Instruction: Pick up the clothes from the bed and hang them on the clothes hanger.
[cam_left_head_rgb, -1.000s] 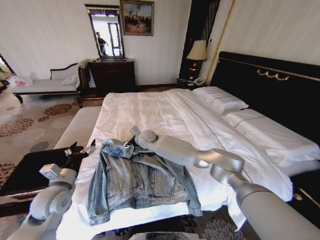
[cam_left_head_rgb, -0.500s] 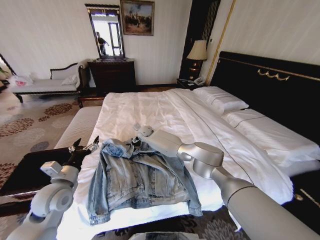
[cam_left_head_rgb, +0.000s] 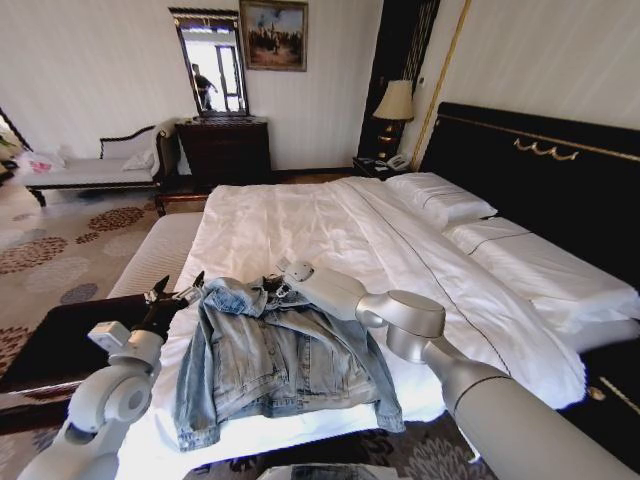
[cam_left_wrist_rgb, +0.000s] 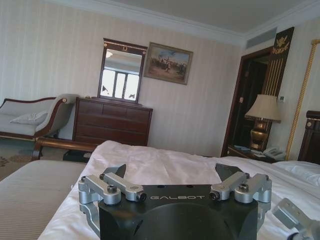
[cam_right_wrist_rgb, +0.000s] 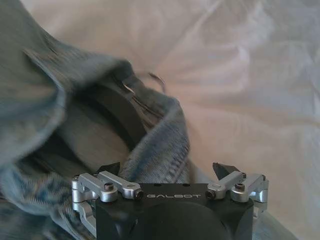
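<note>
right gripper (cam_right_wrist_rgb: 169, 172) wide, over jacket (cam_left_head_rgb: 280, 365) collar | hanger (cam_right_wrist_rgb: 117, 115) seemingly inside collar (hook out) | left gripper (cam_left_head_rgb: 178, 290) wide, beside jacket | bed (cam_left_head_rgb: 330, 225)

The jacket (cam_left_head_rgb: 280, 365) is faded denim cloth, rough. The bed (cam_left_head_rgb: 330, 230) has smooth white cotton-like sheets. The headboard (cam_left_head_rgb: 560, 170) looks glossy black.

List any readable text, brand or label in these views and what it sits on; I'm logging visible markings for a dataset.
"GALBOT", on the black body of the left gripper, seen in the left wrist view.
"GALBOT", on the black body of the right gripper, which is at the collar of the denim jacket.
The gold emblem above the doorway is too small to read.
No other text is legible.
</note>
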